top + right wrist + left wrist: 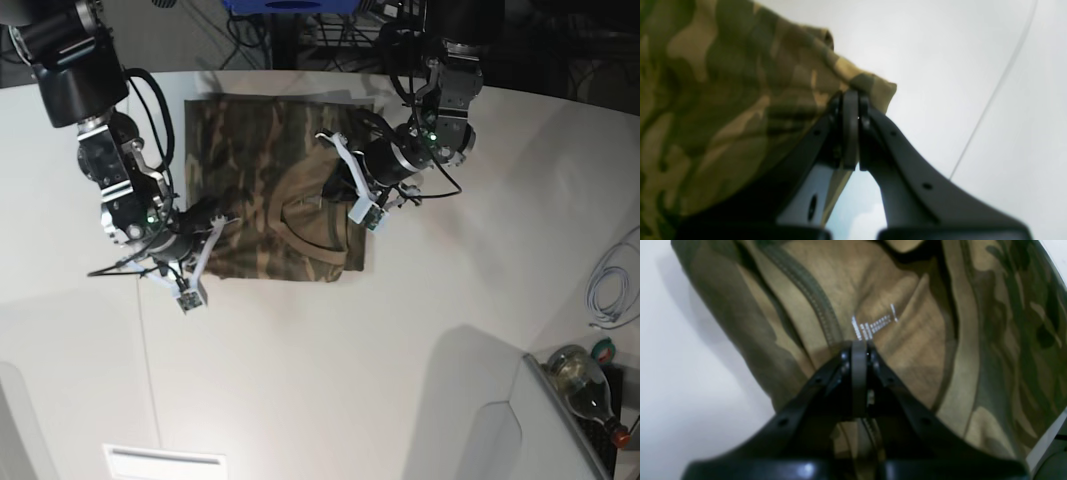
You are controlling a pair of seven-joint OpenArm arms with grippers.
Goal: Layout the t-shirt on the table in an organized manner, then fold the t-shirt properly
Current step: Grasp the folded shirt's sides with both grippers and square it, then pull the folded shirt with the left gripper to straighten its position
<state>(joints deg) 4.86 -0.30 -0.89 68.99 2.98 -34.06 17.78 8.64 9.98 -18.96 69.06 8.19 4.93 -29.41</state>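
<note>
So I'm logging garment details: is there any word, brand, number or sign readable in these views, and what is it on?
None can be read.
White printed lines on the tan inner neck of the t-shirt, just past the left gripper: too blurred to read.
Bottle at the base view's lower right edge: no label can be made out.

The counter (320,360) lies bare across the middle of its near half, so a tool could pass there freely. The t-shirt (262,160) covers the far middle, hemmed by one arm on its left and one on its right. At the near right corner stand a bottle (583,382) and, seemingly, a coiled cable (608,285).
</note>
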